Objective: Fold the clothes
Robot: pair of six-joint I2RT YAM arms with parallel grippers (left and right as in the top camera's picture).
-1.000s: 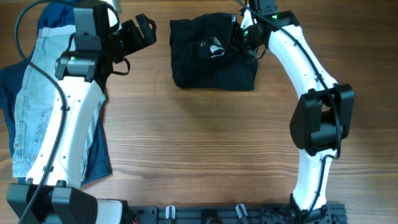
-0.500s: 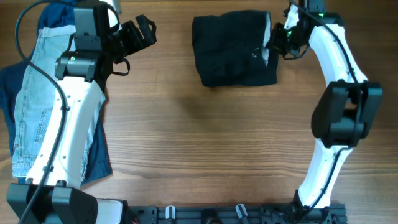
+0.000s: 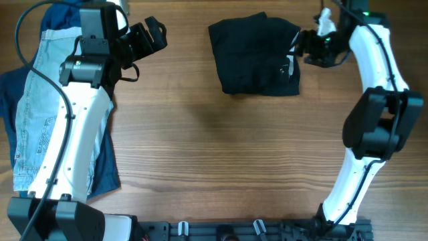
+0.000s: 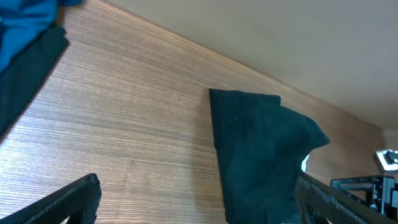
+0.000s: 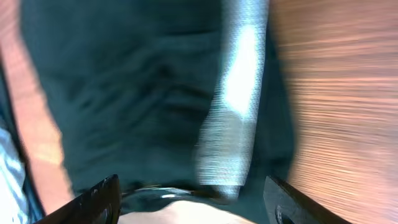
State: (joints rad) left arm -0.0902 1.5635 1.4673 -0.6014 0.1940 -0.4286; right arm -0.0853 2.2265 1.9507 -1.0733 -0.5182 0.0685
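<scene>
The black shorts (image 3: 254, 53) lie in a folded bundle at the back of the table, right of centre. A bit of pale lining (image 3: 289, 67) shows at their right edge. My right gripper (image 3: 299, 49) sits at that edge, open. In the right wrist view its fingers (image 5: 99, 200) stand wide apart over the black fabric (image 5: 124, 93), with the pale grey dotted lining (image 5: 239, 99) running between them. My left gripper (image 3: 156, 33) hovers open to the left of the shorts. In the left wrist view the shorts (image 4: 261, 143) lie ahead, nearer its right finger (image 4: 339, 202).
Light-blue denim shorts (image 3: 40, 107) lie along the table's left side, partly under the left arm. A dark-blue garment (image 3: 105, 171) lies beneath them and shows at the left edge (image 3: 8, 87). The left wrist view shows blue cloth (image 4: 25, 18) at its upper left.
The right gripper pulled the black shorts to the right along the back of the table, then opened and let go of their edge. The left arm has not moved.
</scene>
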